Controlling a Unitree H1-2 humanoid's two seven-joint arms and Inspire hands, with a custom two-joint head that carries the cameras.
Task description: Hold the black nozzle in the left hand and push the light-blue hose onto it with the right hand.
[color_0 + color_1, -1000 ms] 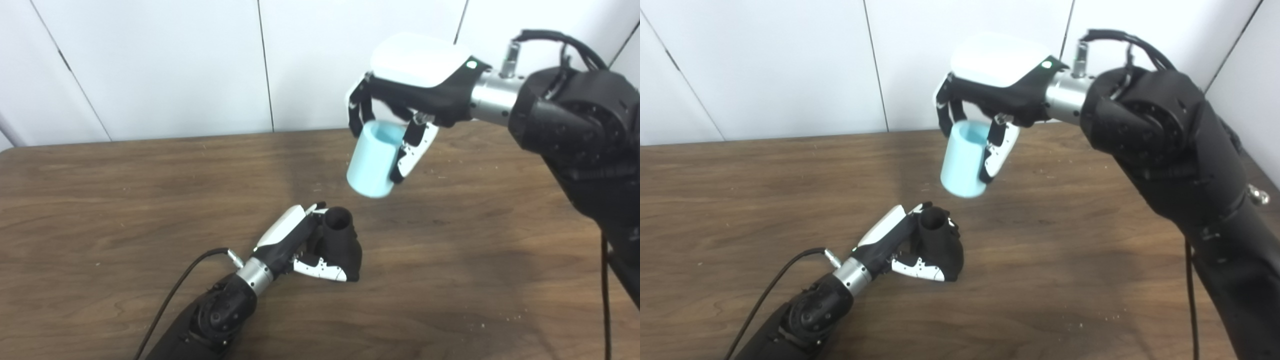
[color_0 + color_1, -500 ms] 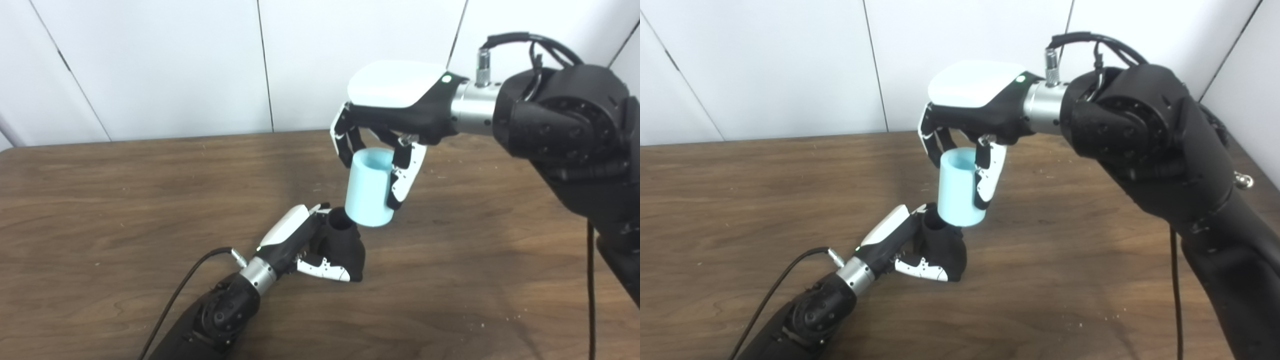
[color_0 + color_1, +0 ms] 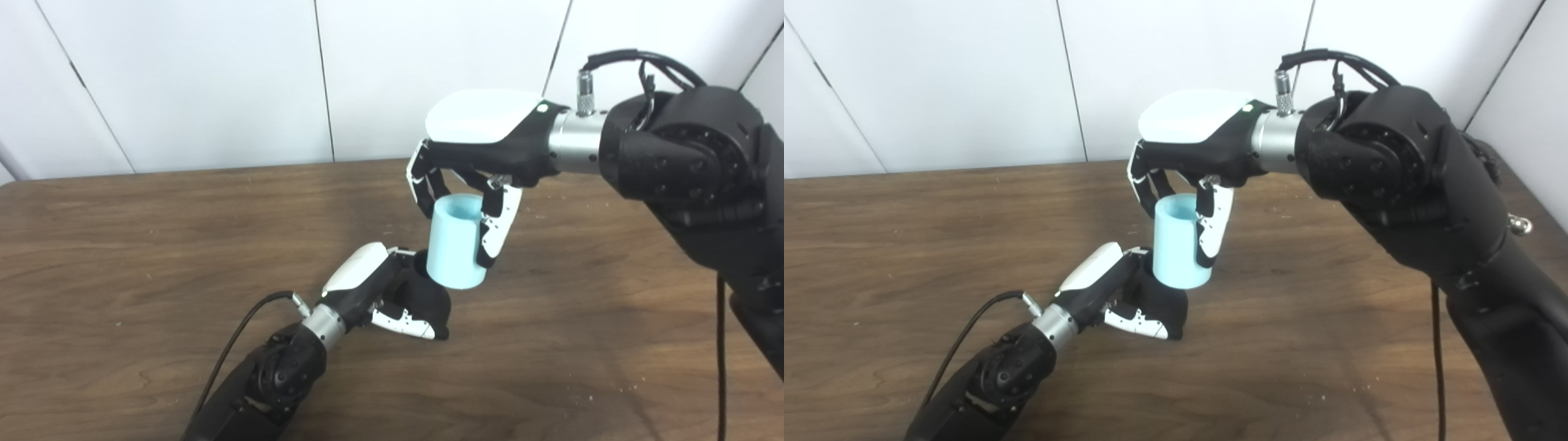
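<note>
Over the black nozzle (image 3: 424, 298) gripped in the left hand (image 3: 375, 289), the right hand (image 3: 474, 153) pinches the light-blue hose (image 3: 455, 241) upright — its lower end meeting the nozzle's neck, seating unclear.

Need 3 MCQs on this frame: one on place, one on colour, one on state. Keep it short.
1. Where is the light-blue cylindrical hose?
A. Lying on the wooden table
B. At the black nozzle's top
C. Against the wall

2. What colour is the table?
A. Brown wood
B. White
C. Grey

3. What is the right robot hand doing?
A. Open, empty
B. Shut on nothing
C. Shut on the hose

Key: 1 B, its lower end hides the top of the black nozzle, which the left robot hand holds; 2 A, wood grain shows; 3 C, fingers wrap the hose's sides.
</note>
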